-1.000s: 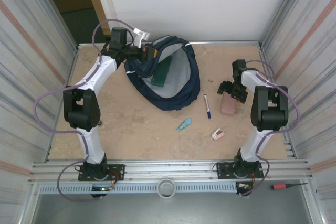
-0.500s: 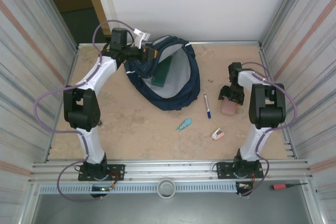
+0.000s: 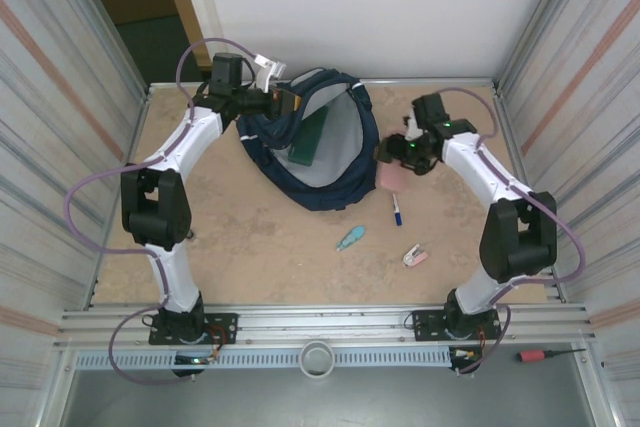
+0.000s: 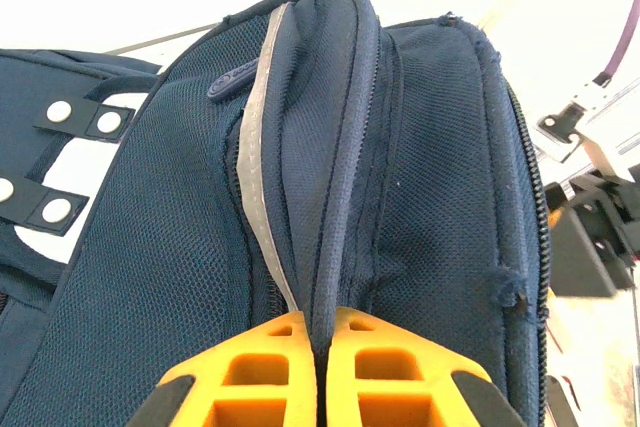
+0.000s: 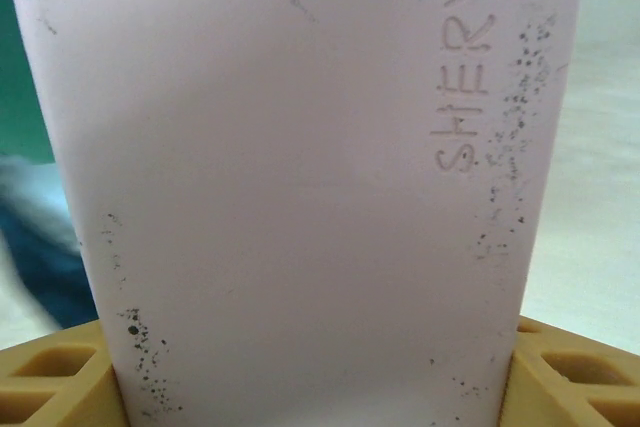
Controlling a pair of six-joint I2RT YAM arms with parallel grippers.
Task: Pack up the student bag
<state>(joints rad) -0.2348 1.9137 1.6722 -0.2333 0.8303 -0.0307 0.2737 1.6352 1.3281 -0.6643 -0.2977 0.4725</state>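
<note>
A: What moved?
B: The right hand swung from the right side of the surface over to the backpack, and the pink case came with it.
A: Grip?
B: It's pinching the pink case by one end. The wrist view shows the case wedged between the yellow fingers, with "SHERY" embossed on it.
A: Left hand?
B: Pressed together on a fold of the backpack's rim at the back left, with the fabric caught between the fingers.
A: Where's the backpack?
B: At the back centre of the surface, lying open with the pale lining showing and a green book inside.
A: And the case against the bag?
B: Just beside its right rim, above a pen. Can't tell if they're touching.
</note>
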